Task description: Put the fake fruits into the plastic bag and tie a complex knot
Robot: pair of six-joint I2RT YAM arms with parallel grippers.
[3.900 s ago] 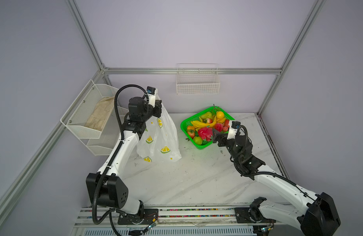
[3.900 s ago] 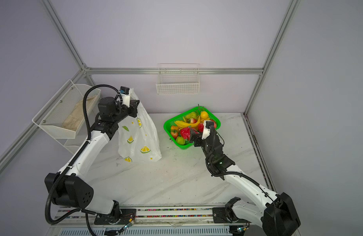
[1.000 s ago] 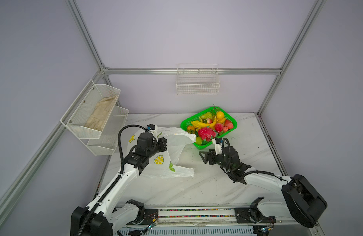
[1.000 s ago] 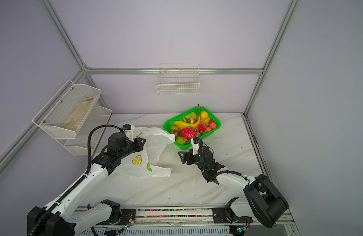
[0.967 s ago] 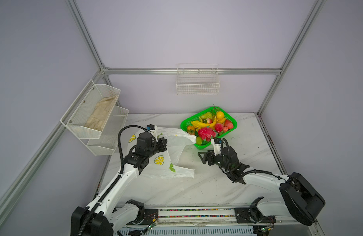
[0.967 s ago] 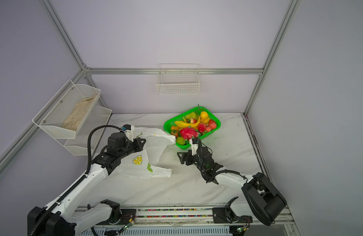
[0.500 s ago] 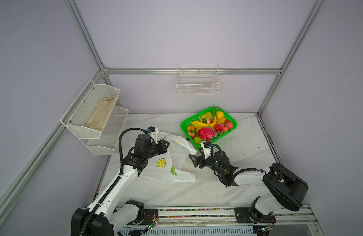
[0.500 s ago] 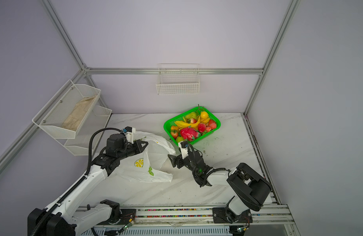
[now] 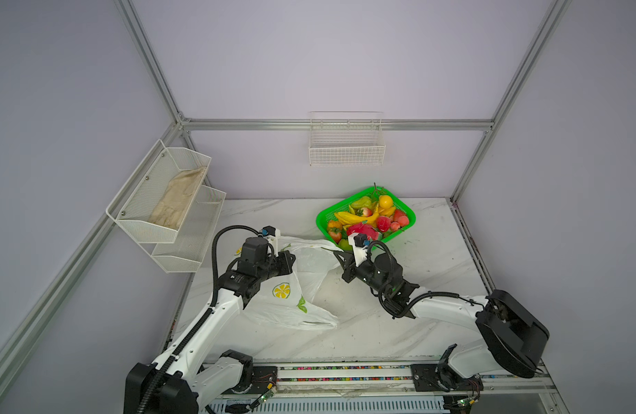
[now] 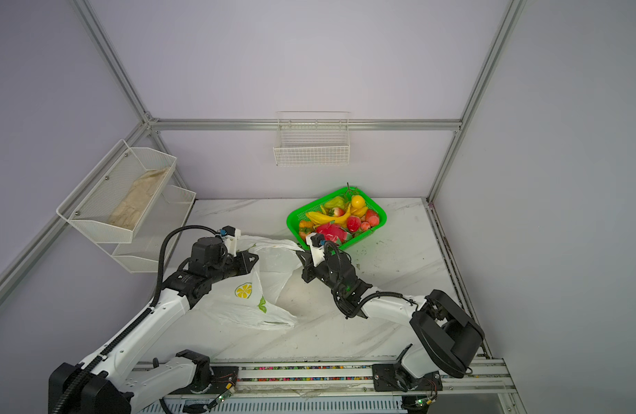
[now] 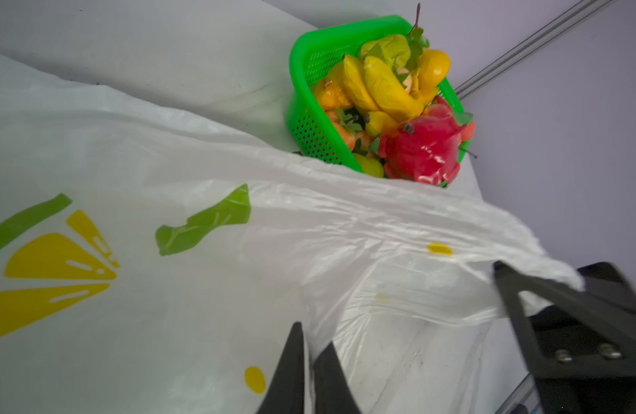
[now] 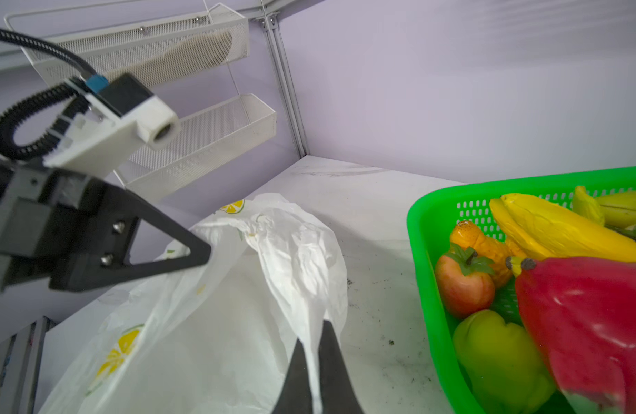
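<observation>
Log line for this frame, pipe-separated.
left gripper: shut on plastic bag | right gripper: shut on plastic bag | fake fruits: in green basket | knot: none

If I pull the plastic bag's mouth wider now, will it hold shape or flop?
Likely floppy: the plastic bag drapes crumpled from the right gripper. Probably very light and slippery: its film looks thin, translucent, glossy.
</observation>
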